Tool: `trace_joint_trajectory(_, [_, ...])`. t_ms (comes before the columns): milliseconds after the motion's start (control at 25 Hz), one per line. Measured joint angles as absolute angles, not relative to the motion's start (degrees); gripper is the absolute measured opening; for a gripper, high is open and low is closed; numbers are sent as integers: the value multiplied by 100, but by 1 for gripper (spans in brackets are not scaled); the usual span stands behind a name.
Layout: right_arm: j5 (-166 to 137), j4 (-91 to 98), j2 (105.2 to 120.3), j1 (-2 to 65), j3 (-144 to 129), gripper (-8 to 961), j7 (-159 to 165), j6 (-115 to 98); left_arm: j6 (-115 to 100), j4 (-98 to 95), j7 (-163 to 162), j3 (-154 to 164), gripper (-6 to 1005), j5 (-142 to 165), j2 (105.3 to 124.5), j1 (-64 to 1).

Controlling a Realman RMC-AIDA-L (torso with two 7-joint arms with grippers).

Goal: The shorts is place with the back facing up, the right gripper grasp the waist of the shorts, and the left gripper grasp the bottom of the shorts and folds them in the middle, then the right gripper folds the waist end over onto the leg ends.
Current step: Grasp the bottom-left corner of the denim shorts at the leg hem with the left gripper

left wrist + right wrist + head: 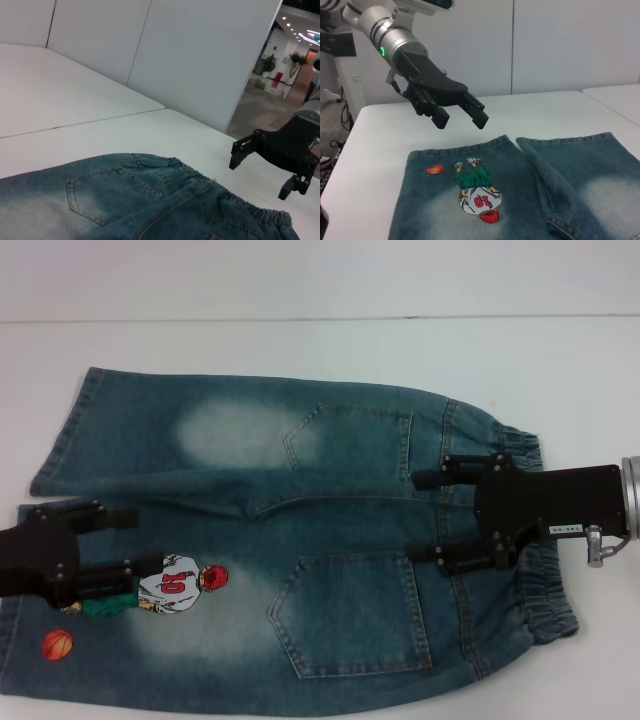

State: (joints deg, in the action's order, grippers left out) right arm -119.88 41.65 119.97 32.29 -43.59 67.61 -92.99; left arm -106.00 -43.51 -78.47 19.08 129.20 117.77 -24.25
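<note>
Blue denim shorts (340, 530) lie flat with both back pockets up, the elastic waist (545, 590) to the right and the leg ends to the left. A basketball-player patch (180, 585) marks the near leg. My left gripper (120, 543) hovers open over that near leg end; the right wrist view shows the left gripper (461, 121) in the air above the shorts (520, 190). Over the waistband, my right gripper (427, 518) is open too. In the left wrist view the right gripper (260, 177) floats above the shorts (140, 200), touching nothing.
The white table (300, 350) extends beyond the shorts on the far side and to the right. A seam (320, 318) crosses the table at the back. White wall panels (560, 45) stand behind the table.
</note>
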Motion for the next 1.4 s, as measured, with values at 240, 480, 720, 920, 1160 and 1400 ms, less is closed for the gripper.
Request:
trace_joint_trajectory(240, [-11988, 4110, 11997, 3247, -4359, 882, 6760, -9299, -10599, -4351, -7849, 1911, 790, 12920, 11777, -2425])
trace_joint_trajectory(480, [-11988, 4104, 11997, 3257, -4359, 882, 6759, -9306, -10597, -4352, -7849, 1924, 791, 12920, 11777, -2426])
trace_joint_trajectory(720, [-11988, 4104, 11997, 3261, -4359, 883, 6758, -9308, -10599, -4359, -7851, 1925, 790, 12920, 11777, -2423])
trace_joint_trajectory(920, [-11988, 4104, 11997, 3257, -4359, 883, 6759, -9311, -10567, -4421, -8009, 1947, 789, 12925, 11783, -2418])
trace_joint_trajectory(1160, [-11989, 4140, 11996, 3238, -4359, 883, 6765, -9314, -10741, -5535, -9059, 2179, 788, 13211, 11947, -2396])
trace_joint_trajectory(1400, [-11990, 4165, 11974, 3226, -4359, 883, 6794, -9322, -11277, -6834, -10602, 2314, 786, 13394, 11961, -2415])
